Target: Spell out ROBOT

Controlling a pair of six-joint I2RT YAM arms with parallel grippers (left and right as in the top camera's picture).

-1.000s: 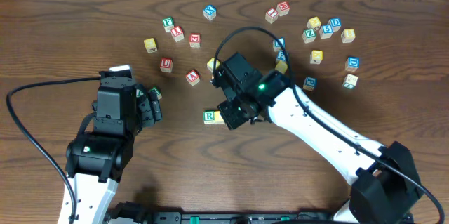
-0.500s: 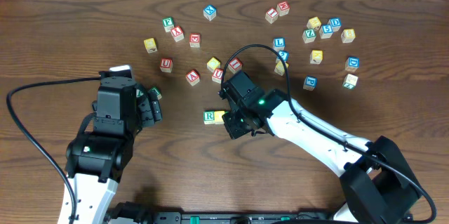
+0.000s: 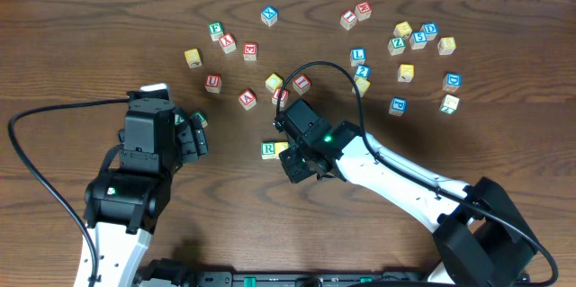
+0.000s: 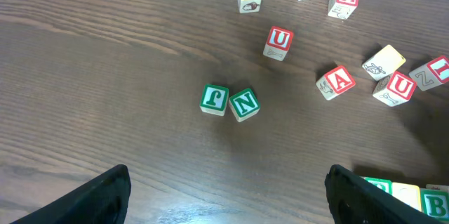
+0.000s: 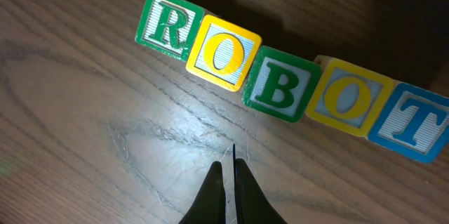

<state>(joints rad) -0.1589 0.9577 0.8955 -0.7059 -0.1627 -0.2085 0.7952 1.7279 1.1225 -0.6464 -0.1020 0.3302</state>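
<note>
In the right wrist view five cubes stand side by side in a slightly slanted row: green R, yellow O, green B, yellow O, blue T. My right gripper is shut and holds nothing; it hovers over bare wood just in front of the row. From overhead only the R and first O show; my right gripper and its arm cover the rest. My left gripper is open and holds nothing, off to the left.
Two green cubes, J and N, lie ahead of my left gripper. Red-lettered cubes are scattered behind the row. More blue and yellow cubes cluster at the back right. The left arm's cable loops over the table.
My right arm has drawn back from the row toward the near edge, still shut, uncovering red cubes behind it. The left arm has not moved.
</note>
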